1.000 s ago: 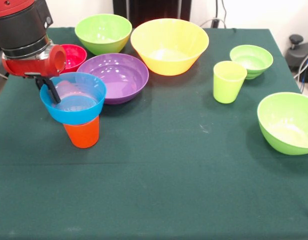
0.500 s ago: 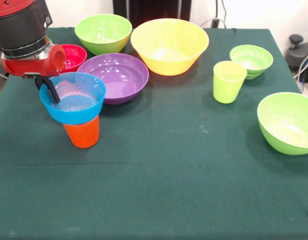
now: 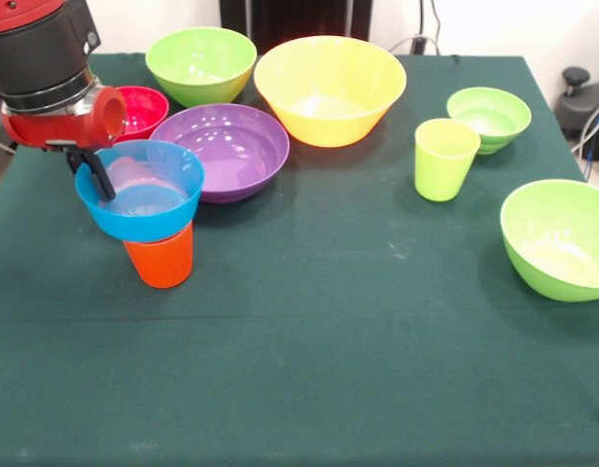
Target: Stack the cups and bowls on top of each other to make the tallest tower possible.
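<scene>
I'm gripping the blue bowl [image 3: 139, 199] by its thin rim with the gripper [image 3: 93, 173] clamped across it, sitting it on the orange cup [image 3: 159, 257]. It's looking light, glossy and slippery, so I'm judging the rim the only real handhold

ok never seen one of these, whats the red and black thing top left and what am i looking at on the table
That red and black thing is the end of a robot arm, seen by one camera placed across the table from it. Its gripper reaches down over the rim of a blue bowl that sits on an orange cup; a dark finger hangs inside the bowl, but whether it is pinching is hard to tell. Spread over the green cloth are a purple bowl, a big yellow bowl, three lime green bowls, a lime green cup and a small magenta bowl.
</scene>
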Robot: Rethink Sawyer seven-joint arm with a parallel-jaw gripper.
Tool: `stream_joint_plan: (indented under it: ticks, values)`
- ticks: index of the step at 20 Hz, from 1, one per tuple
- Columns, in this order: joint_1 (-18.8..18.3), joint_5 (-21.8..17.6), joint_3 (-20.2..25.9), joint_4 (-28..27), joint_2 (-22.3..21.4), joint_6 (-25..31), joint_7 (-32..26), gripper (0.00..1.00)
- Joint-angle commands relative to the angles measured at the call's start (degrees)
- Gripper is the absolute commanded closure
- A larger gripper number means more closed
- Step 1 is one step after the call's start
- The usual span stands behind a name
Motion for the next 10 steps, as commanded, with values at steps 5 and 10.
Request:
stream_joint_plan:
  ticks: [5,10]
  values:
    - [0.6,-2.5,-0.6,1.9,0.0,1.5,-13.2,1.00]
    - [0.6,-2.6,-0.7,2.2,-0.4,1.4,-13.0,1.00]
